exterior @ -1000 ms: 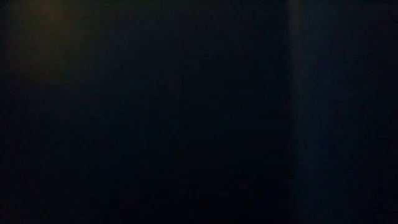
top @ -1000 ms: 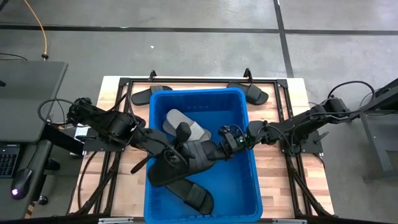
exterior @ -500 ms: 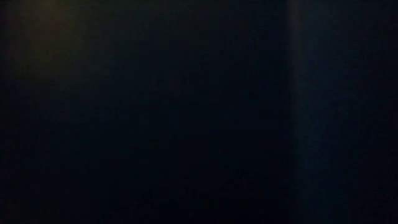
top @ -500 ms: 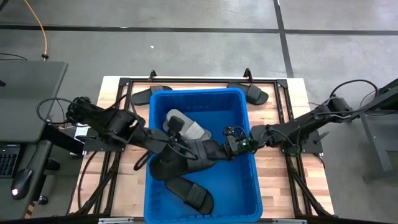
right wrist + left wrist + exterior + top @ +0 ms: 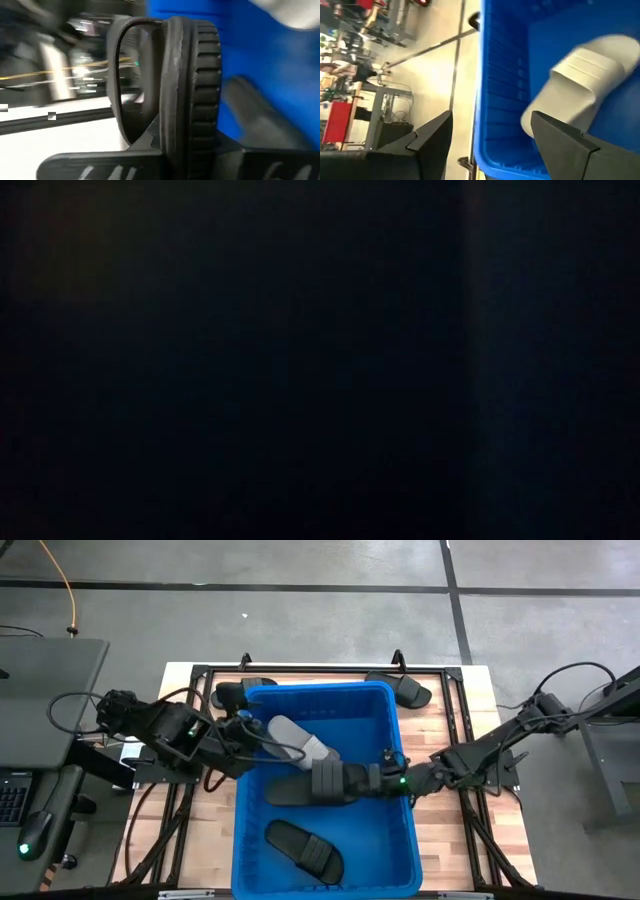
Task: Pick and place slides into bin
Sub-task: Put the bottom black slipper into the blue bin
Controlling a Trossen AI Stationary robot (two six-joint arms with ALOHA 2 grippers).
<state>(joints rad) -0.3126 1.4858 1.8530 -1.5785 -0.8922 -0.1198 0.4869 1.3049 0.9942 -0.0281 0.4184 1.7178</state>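
Your left arm has pulled back since half a second ago: its end effector (image 5: 250, 732), then deep inside the blue bin (image 5: 400, 840) beside the black slide, now sits at the bin's left wall near the far corner. In the left wrist view its fingers (image 5: 432, 137) stand apart with nothing between them, straddling the bin wall (image 5: 495, 100), and the light grey slide (image 5: 580, 95) lies just ahead inside the bin. From above, that grey slide (image 5: 298, 740) rests in the bin's far-left part, right beside the left end effector.

In the middle, the black slide (image 5: 320, 783) that both arms crowded earlier now lies stretched across the bin's centre. Another black slide (image 5: 303, 849) lies flat on the bin floor nearer the front, where it was before.

Your right arm has slid farther back toward the right wall; its end effector (image 5: 385, 780) is clamped on the right end of the central black slide. The right wrist view shows the ribbed sole (image 5: 192, 85) pinched upright on edge.

On the bench (image 5: 445, 830), one black slide (image 5: 232, 692) lies behind the bin's far-left corner and one (image 5: 405, 689) behind the far-right corner.
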